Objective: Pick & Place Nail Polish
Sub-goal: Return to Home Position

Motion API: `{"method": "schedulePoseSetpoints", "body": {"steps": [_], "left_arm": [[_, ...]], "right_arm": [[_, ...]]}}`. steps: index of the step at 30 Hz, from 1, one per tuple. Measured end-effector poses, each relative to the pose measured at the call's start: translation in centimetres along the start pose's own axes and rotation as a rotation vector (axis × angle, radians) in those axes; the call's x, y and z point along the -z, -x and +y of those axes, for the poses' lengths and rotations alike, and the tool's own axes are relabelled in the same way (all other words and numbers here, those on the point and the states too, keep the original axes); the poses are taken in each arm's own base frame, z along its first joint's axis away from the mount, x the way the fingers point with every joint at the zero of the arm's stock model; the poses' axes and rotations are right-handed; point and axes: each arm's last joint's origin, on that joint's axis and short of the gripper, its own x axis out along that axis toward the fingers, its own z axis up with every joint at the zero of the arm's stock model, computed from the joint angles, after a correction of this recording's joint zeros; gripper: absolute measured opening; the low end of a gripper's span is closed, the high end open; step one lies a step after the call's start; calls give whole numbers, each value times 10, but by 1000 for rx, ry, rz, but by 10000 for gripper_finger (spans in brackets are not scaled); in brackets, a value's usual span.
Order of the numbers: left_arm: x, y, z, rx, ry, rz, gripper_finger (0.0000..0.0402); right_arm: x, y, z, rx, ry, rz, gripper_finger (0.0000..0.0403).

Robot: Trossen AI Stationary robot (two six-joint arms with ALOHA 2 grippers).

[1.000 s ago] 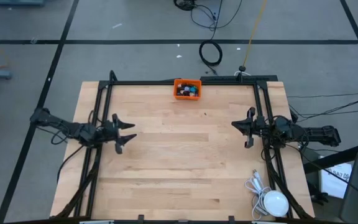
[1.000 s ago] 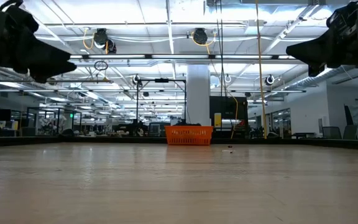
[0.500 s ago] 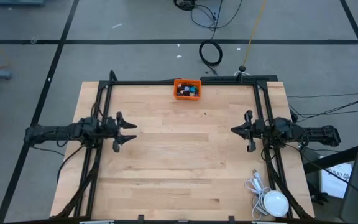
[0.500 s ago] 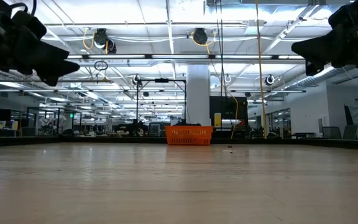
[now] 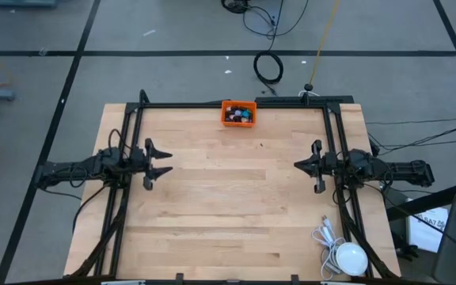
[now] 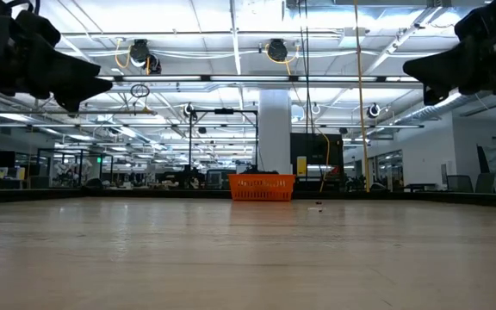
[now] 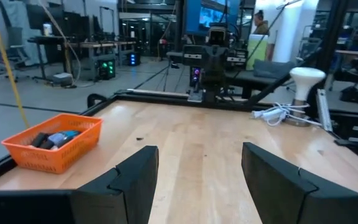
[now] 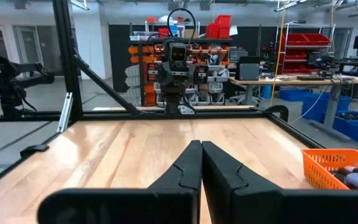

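From above, the nail polish (image 5: 240, 116) lies gathered in the orange basket (image 5: 239, 103) at the far edge. The left gripper (image 5: 163, 163) and right gripper (image 5: 301, 165) hover at opposite sides, seemingly parked. Low view: both hang above the table (image 6: 248, 258). Left wrist view: fingers spread wide, empty. Right wrist view: fingers pressed together, empty.

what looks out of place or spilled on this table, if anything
Nothing is spilled: the small mixed-colour nail polish bottles all lie inside the orange plastic basket at the far edge. The only oddity is a tiny dark speck on the wooden table near the basket; what it is cannot be told.
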Motion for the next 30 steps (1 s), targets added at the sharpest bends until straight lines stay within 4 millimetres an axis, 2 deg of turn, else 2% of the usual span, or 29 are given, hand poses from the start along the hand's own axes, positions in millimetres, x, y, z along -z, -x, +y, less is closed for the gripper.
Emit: {"method": "schedulePoseSetpoints", "body": {"steps": [11, 30], "left_arm": [[-3, 0, 1, -23, -18, -39, 228], [-4, 0, 1, -20, -18, -50, 228]], "right_arm": [[0, 0, 0, -4, -119, 0, 0], [0, 0, 0, -4, -105, 0, 0]]}}
